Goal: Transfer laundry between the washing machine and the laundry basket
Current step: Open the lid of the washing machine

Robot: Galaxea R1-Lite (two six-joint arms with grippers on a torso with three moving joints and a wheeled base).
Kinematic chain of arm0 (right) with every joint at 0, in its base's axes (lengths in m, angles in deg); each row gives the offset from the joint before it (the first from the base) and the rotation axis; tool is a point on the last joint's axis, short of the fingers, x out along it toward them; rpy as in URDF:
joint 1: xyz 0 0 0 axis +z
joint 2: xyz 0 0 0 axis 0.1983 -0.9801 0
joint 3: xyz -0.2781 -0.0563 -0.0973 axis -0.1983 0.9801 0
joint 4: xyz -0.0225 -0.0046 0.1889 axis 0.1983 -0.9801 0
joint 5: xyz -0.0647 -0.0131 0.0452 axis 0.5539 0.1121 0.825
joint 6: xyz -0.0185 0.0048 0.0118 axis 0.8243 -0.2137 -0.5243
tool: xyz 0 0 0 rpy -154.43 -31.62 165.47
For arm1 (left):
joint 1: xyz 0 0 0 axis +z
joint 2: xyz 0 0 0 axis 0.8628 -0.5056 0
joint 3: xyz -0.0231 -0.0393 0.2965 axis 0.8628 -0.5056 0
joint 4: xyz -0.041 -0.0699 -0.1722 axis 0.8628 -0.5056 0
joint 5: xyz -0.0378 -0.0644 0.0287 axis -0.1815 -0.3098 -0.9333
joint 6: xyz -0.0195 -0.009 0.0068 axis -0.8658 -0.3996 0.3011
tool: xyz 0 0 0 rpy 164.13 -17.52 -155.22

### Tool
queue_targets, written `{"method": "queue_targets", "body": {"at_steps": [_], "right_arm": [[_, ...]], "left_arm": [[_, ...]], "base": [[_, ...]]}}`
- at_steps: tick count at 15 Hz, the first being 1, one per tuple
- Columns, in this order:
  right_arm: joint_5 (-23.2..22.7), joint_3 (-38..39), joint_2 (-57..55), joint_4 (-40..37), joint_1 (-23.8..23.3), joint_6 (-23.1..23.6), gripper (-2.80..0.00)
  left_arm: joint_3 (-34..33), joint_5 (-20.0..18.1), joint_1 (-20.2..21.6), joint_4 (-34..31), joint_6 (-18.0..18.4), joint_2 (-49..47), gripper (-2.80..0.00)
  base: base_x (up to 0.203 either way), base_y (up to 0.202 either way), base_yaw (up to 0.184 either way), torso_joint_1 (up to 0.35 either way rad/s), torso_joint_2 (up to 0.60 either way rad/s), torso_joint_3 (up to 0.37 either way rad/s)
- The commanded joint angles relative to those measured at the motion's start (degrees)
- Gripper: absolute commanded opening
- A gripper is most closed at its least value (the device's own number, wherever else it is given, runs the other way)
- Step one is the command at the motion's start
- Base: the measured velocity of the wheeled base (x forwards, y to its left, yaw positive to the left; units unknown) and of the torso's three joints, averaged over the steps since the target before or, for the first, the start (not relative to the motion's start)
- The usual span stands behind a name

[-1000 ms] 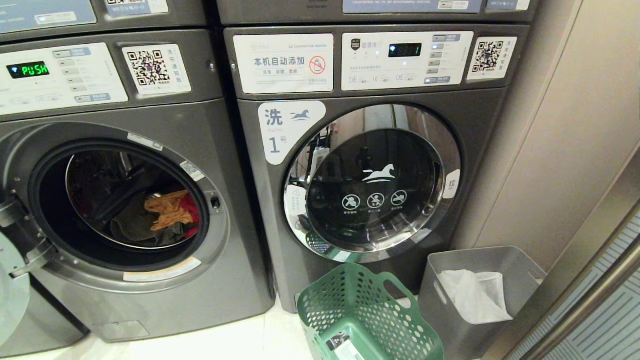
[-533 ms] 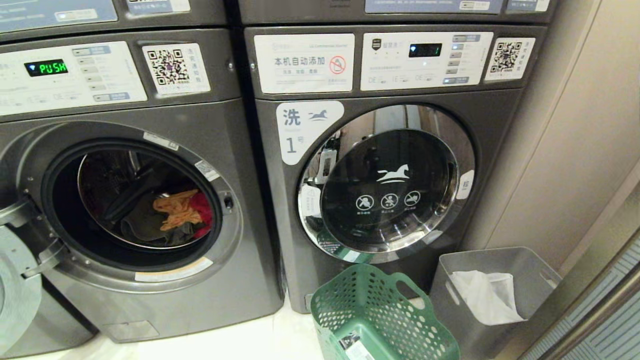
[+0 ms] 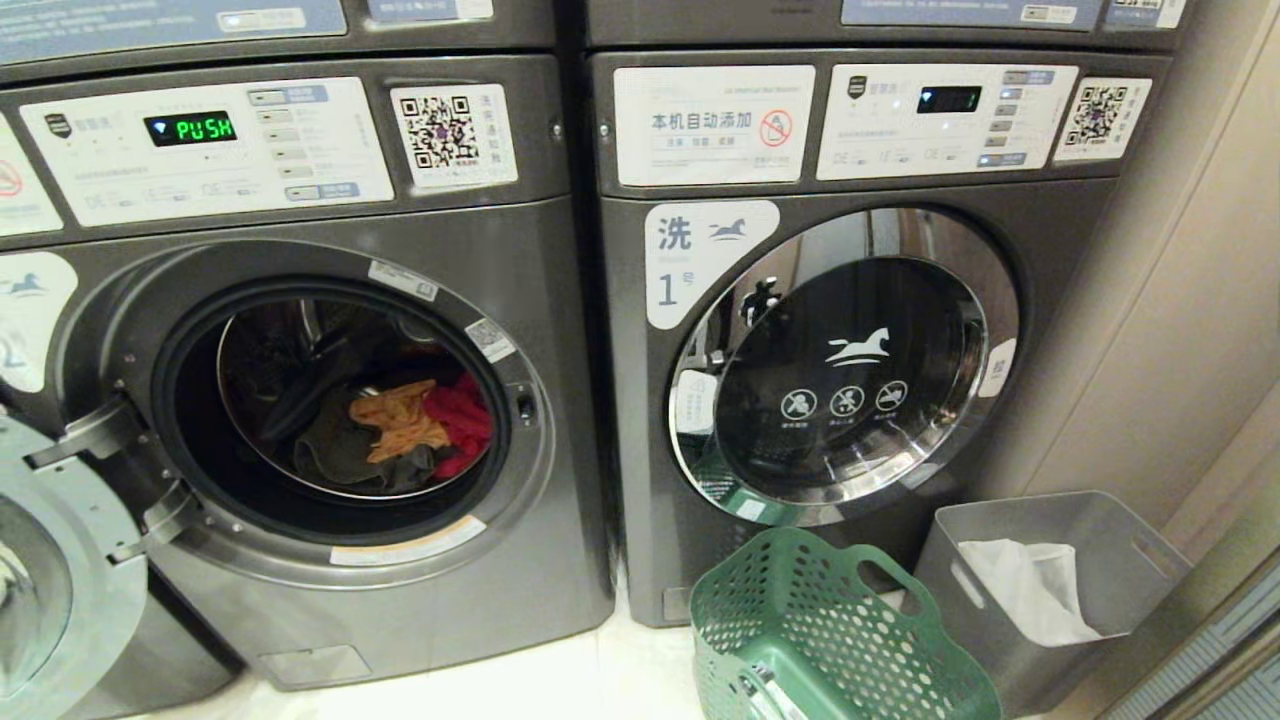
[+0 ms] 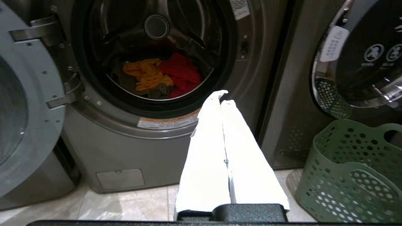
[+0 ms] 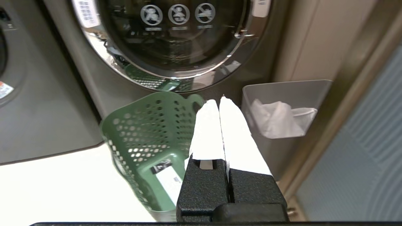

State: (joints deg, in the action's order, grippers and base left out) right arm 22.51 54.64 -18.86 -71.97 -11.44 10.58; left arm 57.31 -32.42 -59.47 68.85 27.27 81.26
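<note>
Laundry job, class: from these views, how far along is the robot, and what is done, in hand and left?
Done: the washing machine stands with its door open. In hand: nothing; the left gripper and right gripper are both shut and empty, away from the drum. Left: all of it. The red, mustard and dark laundry lies in the drum, and the laundry basket looks empty.

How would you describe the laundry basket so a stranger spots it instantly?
Find the closed washer labelled 1. On the floor before it stands the laundry basket, beside a grey bin. Unlike that solid bin, it is green and full of round holes.
</note>
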Motion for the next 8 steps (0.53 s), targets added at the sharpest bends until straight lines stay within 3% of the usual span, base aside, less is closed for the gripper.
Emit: {"method": "queue_targets", "body": {"at_steps": [1, 8], "right_arm": [[-0.01, 0.00, 0.00, 0.04, 0.01, 0.13, -2.80], [0.00, 0.00, -0.07, 0.02, 0.00, -0.13, -2.80]], "left_arm": [[-2.29, 0.02, 0.02, 0.05, 0.00, -0.09, -2.80], [-2.29, 0.02, 0.02, 0.09, 0.00, -0.09, -2.80]], "base": [[0.000, 0.197, -0.001, -0.002, 0.00, 0.006], [0.000, 0.194, -0.002, 0.001, 0.00, 0.001]]}}
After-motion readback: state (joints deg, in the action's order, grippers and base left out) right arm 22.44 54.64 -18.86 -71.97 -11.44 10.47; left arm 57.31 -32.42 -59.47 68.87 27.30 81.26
